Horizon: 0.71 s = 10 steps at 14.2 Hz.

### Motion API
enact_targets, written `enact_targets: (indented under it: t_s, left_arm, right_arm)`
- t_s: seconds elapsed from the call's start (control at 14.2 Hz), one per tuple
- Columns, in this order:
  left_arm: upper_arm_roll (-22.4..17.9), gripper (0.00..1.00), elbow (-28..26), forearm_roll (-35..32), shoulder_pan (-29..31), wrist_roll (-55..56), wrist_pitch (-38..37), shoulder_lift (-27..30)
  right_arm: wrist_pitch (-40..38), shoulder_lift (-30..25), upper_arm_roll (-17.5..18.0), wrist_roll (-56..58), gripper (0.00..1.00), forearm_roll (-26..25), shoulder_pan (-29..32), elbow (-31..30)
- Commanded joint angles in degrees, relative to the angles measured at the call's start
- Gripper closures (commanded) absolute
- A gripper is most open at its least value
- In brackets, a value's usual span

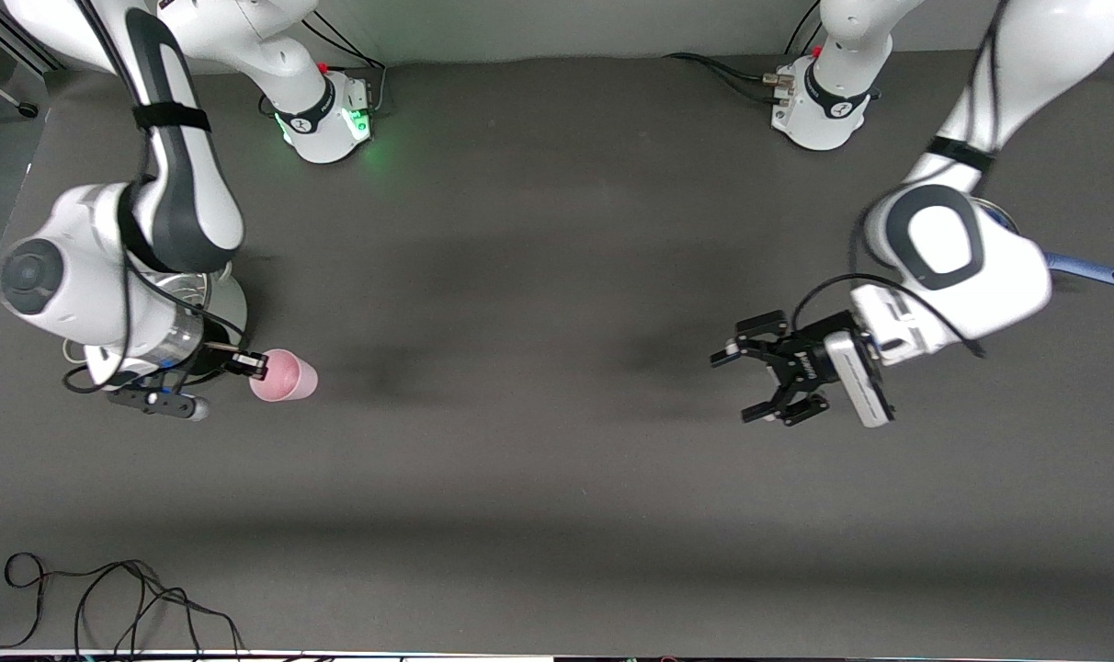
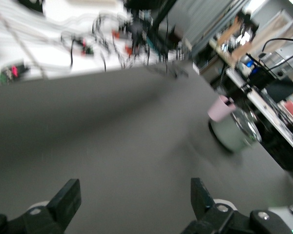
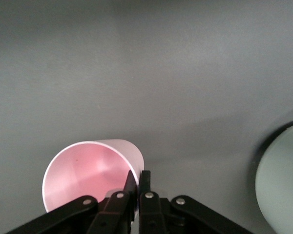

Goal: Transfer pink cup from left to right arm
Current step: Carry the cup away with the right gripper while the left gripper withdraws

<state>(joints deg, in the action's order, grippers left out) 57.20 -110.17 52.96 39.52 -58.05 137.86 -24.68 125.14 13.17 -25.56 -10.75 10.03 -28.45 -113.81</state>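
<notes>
The pink cup [image 1: 283,376] is held by its rim in my right gripper [image 1: 255,365], well above the table at the right arm's end. In the right wrist view the slim black fingers [image 3: 132,181] are shut on the cup's wall, one inside and one outside, and the cup [image 3: 88,173] opens toward the camera. My left gripper [image 1: 739,384], the black linked claw, hangs open and empty over bare table toward the left arm's end. Its view shows both fingertips wide apart around the left gripper's middle [image 2: 133,190], with the cup [image 2: 219,108] far off.
A silvery pot [image 1: 210,292] stands under the right arm's wrist, beside the cup; it also shows in the left wrist view [image 2: 234,131] and the right wrist view [image 3: 283,185]. A blue-handled pan [image 1: 1092,271] lies under the left arm. Loose cables [image 1: 107,598] lie at the near edge.
</notes>
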Motion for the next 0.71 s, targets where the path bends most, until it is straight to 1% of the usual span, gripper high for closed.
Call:
enact_targets:
  t_s: [0.0,0.14,0.21,0.35,0.49,0.57,0.64]
  left_arm:
    - [0.37,0.0,1.71,-11.34,3.45,16.08,-10.56,4.81]
    - [0.37,0.0,3.03,-17.86,5.82,23.47,-17.94,7.96]
    - [0.28,0.0,4.25,-20.85,6.79,27.34,-22.77,9.72]
    - [0.19,0.0,7.5,-30.14,7.5,36.55,-30.77,11.93]
    - [0.37,0.0,11.1,-39.9,7.33,45.01,-37.11,12.03]
    - [0.46,0.0,12.78,-42.91,7.33,46.7,-40.88,12.11]
    - [0.37,0.0,14.18,-45.72,7.33,47.06,-44.05,12.55]
  right_arm:
    - [8.42,-1.23,-0.37,3.01,1.0,0.07,-0.56,-7.72]
    - [15.72,-0.26,-0.37,4.42,1.0,0.07,-0.47,-12.47]
    - [18.1,0.62,-0.37,4.42,1.0,0.07,-0.56,-13.62]
    - [20.49,2.46,-0.28,4.42,1.0,0.16,-0.82,-13.99]
    - [20.85,2.56,-0.28,4.34,1.0,0.16,-0.82,-13.99]
    - [20.59,2.3,-0.37,4.42,0.89,0.16,-0.82,-13.99]
    - [20.5,1.95,-0.37,4.51,0.38,0.16,-0.82,-13.99]
